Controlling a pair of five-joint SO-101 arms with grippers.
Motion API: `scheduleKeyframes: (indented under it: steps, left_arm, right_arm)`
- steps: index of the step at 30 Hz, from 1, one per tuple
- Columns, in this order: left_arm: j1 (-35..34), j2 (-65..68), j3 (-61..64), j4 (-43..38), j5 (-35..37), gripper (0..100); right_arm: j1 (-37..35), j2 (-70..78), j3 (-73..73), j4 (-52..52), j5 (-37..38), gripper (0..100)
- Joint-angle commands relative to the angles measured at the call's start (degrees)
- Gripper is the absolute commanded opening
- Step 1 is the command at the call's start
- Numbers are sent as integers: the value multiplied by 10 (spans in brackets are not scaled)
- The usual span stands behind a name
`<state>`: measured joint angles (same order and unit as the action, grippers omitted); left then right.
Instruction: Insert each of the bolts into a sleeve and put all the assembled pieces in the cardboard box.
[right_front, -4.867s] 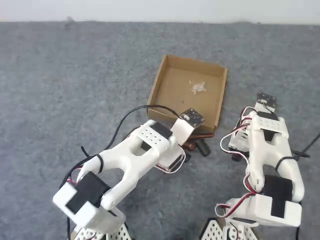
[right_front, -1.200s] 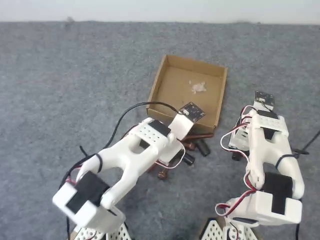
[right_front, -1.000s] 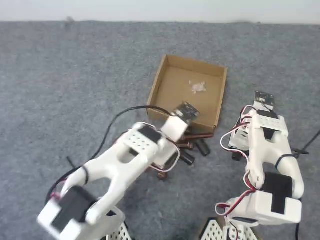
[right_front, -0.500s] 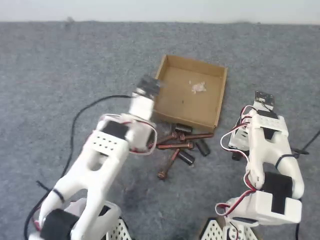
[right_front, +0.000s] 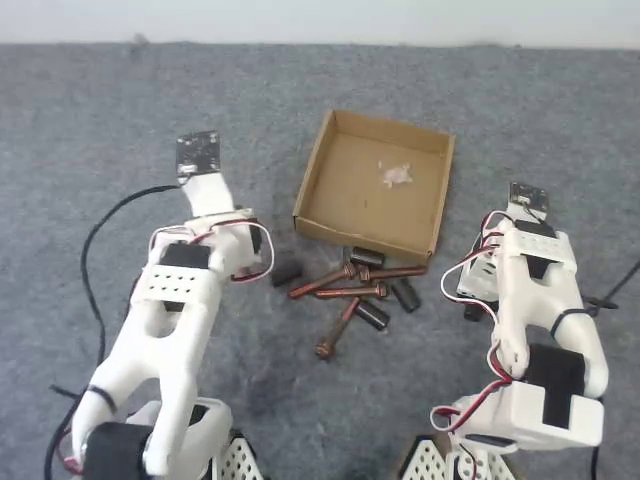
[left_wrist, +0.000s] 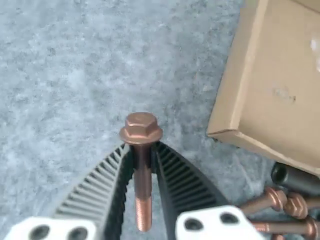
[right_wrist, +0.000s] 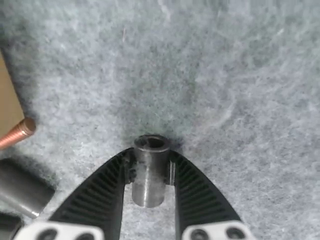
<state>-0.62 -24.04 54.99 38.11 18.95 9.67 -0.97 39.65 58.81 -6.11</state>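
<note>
Glossy coppery metal bolt (left_wrist: 142, 170); matt dark sleeve (right_wrist: 149, 174); cardboard box (right_front: 352, 186); fuzzy carpet (right_front: 130, 100).

A copper-coloured bolt (left_wrist: 142, 172) sits clamped between the ribbed black fingers (left_wrist: 107, 187) of the left end effector (left_wrist: 141, 146). Its hexagonal head stands just past the fingertips and its threaded end points back toward the wrist. Beyond it lies the grey, felt-like table (left_wrist: 60, 75). A corner of the box (left_wrist: 240, 85) is near. Just beside its wall lie a dark sleeve (left_wrist: 295, 177) and loose bolts (left_wrist: 272, 200), their heads close together.

2 white arms (right_front: 170, 330), blk servos (right_front: 555, 378), red/blk cables (right_front: 88, 270), ribbed blk fingers (left_wrist: 172, 172)
</note>
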Motion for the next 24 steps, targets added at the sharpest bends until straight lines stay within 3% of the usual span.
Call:
scheduleKeyframes:
  steps: [1,6,14,24]
  left_arm:
    - [-7,-25,-7,-15,7,11]
    - [-7,-17,-29,29,8,11]
    - [-25,150,-142,42,6,11]
    - [-24,238,-206,74,5,13]
  right_arm:
    - [-5,-4,-27,0,8,6]
    - [-5,-4,-26,0,8,6]
    - [-5,-4,-26,0,8,6]
    - [-6,-4,-26,0,8,6]
